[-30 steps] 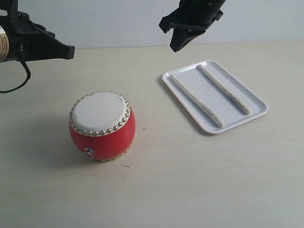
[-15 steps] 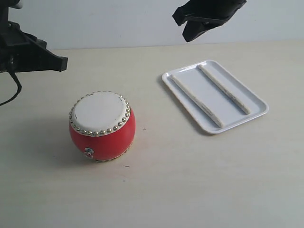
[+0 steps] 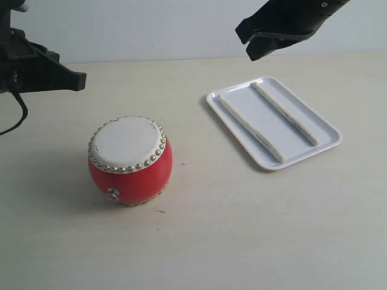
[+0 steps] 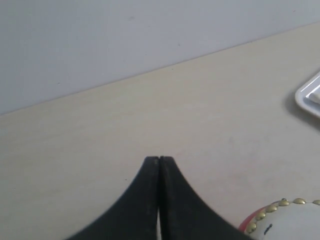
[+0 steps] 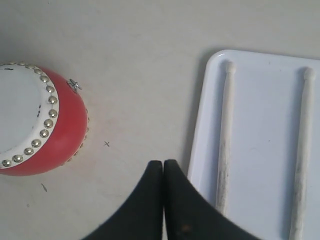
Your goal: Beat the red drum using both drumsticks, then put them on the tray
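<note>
Status from my end: red drum stands upright on the table, left of centre in the exterior frame. Cream skin faces up with brass studs around it, and there's a small metal ring low on the side facing the camera. Nothing is touching it.

Tray is right of centre, well apart from the drum, its long side running from upper left to lower right. Both drumsticks lie flat inside the rim along that long side. They're parallel, side by side, with bare tray between them. In the right wrist view their rounded tips point at the same short end of the tray.

Left gripper is in the upper left of the exterior frame, above the table and clear of the drum. Its wrist view shows the two fingers pressed together with nothing between them, so it's clenched empty. The drum's studded edge and a tray corner show at the frame margins there.

Right gripper is at the top of the frame, right of centre, in the air away from the wall and above the tray's far end without touching it. Its wrist view also shows the fingers closed tip to tip, holding nothing, with drum and tray on either side of them.

There's a tiny x mark on the table between drum and tray
</note>
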Robot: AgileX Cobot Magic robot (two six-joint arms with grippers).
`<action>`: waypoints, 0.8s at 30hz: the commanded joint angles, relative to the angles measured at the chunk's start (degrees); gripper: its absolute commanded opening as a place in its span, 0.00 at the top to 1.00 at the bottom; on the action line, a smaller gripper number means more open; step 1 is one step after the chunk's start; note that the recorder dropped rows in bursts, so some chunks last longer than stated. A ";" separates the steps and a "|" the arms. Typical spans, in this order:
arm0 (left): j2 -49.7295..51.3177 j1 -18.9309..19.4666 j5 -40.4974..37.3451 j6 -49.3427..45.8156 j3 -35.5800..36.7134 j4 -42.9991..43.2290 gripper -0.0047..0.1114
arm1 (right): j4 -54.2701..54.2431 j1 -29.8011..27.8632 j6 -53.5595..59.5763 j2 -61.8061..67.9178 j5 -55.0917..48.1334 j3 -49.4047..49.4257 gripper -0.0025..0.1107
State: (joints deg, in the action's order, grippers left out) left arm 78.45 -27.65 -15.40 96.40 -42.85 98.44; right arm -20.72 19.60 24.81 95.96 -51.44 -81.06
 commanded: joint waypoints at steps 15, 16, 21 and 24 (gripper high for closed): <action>-12.07 2.27 6.82 0.13 0.19 -6.39 0.96 | -0.31 -0.08 0.58 -0.65 0.85 0.15 0.98; -16.23 4.84 11.27 0.13 0.28 -10.15 0.96 | -0.31 -0.08 0.58 -0.65 0.85 0.15 0.98; -39.95 22.33 26.18 8.24 8.56 -16.48 0.96 | -0.31 -0.08 0.58 -0.65 0.85 0.15 0.98; -53.94 29.78 24.10 12.09 15.54 -16.48 0.96 | -0.31 -0.08 0.58 -0.65 0.85 0.15 0.98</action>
State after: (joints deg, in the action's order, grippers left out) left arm 31.59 -1.31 9.31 106.14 -31.17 82.41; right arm -20.83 19.60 24.85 95.96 -51.22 -80.96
